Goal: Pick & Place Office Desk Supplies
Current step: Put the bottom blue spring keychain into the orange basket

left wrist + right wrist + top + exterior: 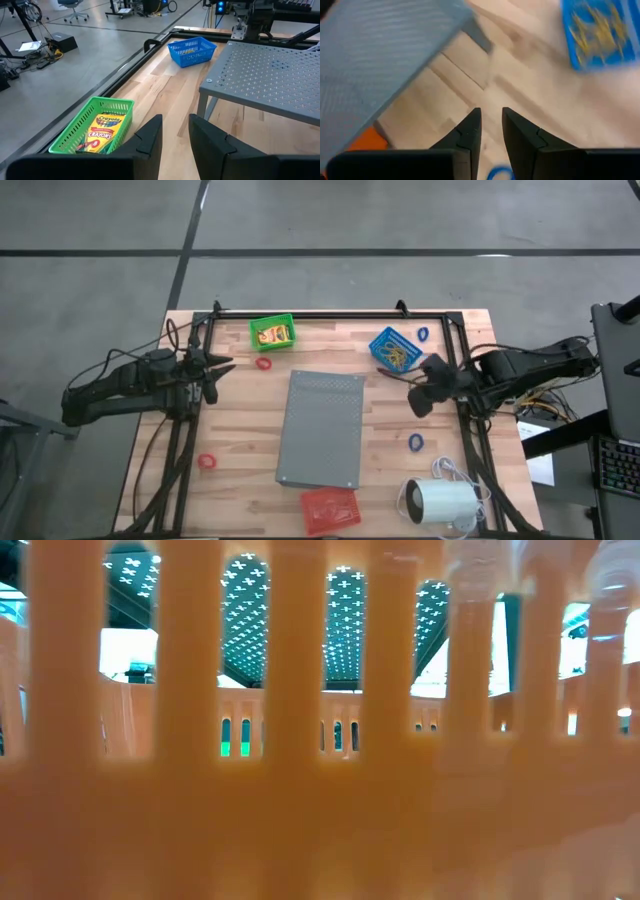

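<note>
1. While both arms hover, I note the left gripper [175, 135] slightly parted and empty; the right gripper [491, 130] likewise.
2. Flat crayon box [272, 334] lies in the green lattice basket [288, 321]; tan bands [395, 352] in the blue basket [377, 338].
3. Rubber rings [263, 364] lie loose on the planked wood table [240, 440] around the grey perforated slab [321, 430].

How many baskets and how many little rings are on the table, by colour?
Green basket: 1
Blue basket: 1
Red basket: 1
Red rings: 2
Blue rings: 2
Total: 7
</note>
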`<act>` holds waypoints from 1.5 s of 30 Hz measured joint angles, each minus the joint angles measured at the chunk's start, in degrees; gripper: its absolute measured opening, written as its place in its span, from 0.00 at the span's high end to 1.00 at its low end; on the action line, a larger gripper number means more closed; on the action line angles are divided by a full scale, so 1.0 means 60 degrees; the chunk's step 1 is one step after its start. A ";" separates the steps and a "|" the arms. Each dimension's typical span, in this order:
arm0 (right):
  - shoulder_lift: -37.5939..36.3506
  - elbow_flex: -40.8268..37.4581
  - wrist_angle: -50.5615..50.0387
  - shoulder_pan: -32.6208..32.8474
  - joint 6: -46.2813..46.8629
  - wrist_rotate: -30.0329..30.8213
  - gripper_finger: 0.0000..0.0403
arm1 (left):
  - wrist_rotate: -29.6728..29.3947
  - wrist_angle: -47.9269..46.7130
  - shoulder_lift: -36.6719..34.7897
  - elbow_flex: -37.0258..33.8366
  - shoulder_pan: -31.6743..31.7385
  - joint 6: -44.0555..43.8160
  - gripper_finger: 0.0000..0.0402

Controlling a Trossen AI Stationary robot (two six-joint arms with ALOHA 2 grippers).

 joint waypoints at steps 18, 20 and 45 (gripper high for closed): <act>0.2005 -0.0804 -0.1520 0.0616 0.2834 -0.2168 0.80 | -0.0046 -0.0004 0.0000 0.0000 0.0000 -0.0050 0.76; 0.2442 -0.0874 -0.1271 0.0636 0.2767 -0.2436 0.79 | -0.0260 -0.0004 0.0000 0.0000 0.0000 -0.0106 0.76; 0.4758 -0.1843 0.0799 0.2049 0.3156 -0.2953 0.65 | -0.0499 -0.0007 -0.0004 0.0000 0.0004 -0.0240 0.76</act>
